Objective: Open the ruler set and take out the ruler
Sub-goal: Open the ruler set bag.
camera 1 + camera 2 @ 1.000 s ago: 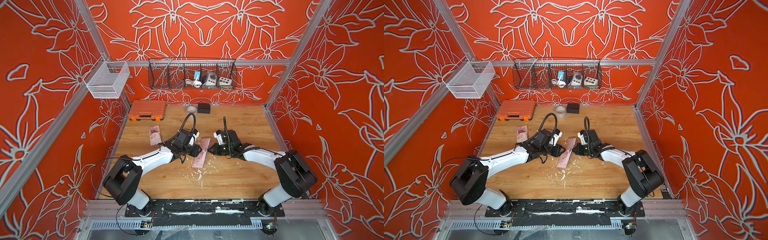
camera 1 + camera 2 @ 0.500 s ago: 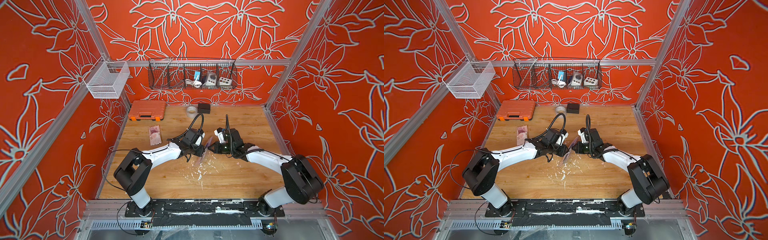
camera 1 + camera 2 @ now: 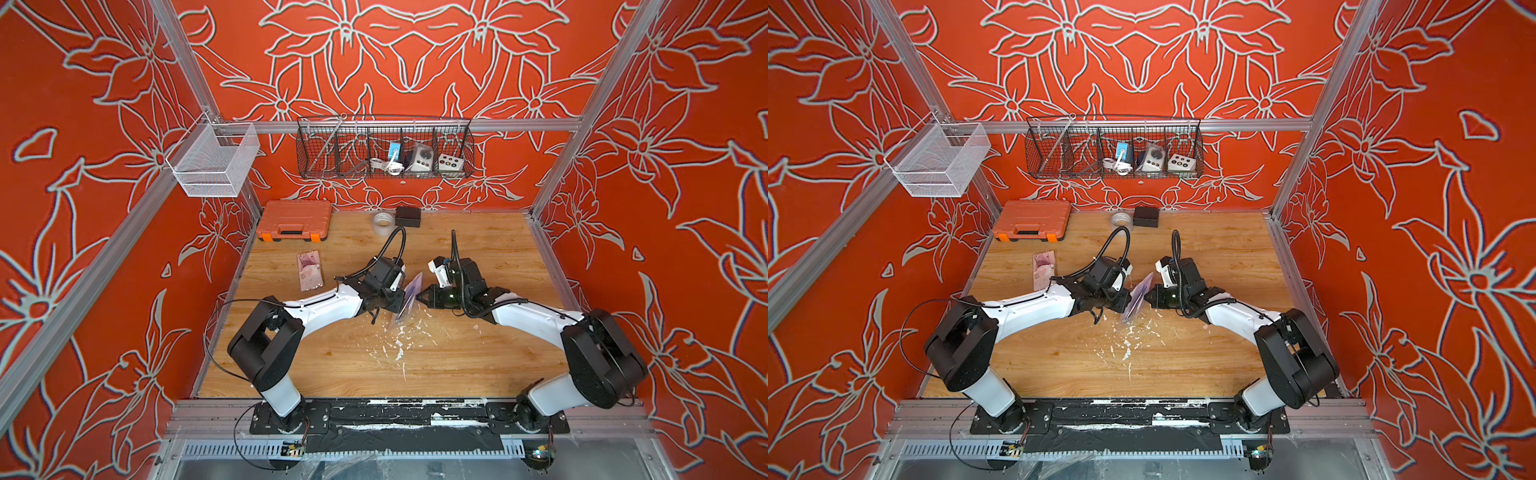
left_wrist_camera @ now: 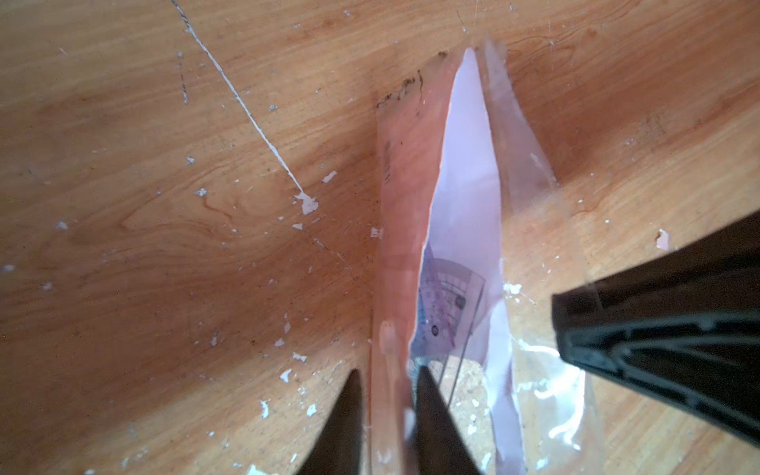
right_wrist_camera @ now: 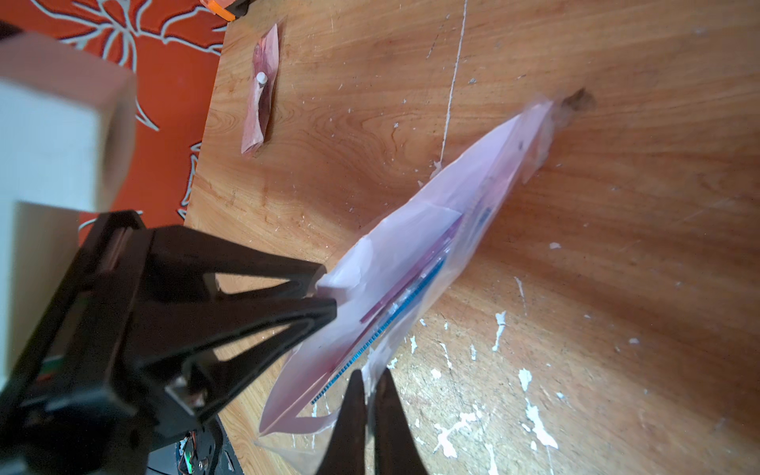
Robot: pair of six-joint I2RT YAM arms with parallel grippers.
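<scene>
Far left on the table [image 3: 457,365] we see a spare pink packet [image 3: 309,271], well apart & not in play. Next comes the left gripper [image 4: 388,380]: its fingers [image 4: 427,395] are still open around the pink back wall of the ruler set [image 3: 409,291], seemingly one inside the mouth & one outside. Mid-scene the pouch stands tilted on edge, lower end touching the wood, upper end btwn the two arms. At right, the right gripper [image 5: 371,376] has its fingers squeezed together on the clear front film. We reckon the aim is a split grip to pull the walls apart. The mouth gapes, & the ruler [image 5: 382,329] w/ its blue scale sits fully inside the pouch, so nothing's out yet. Vs. a sec ago: the pouch lay flat on the wood btwn the arms, w/ the left jaws wider & beside it. Now it's lifted & gripped on the front side only, & the left gripper has stayed near centre.
</scene>
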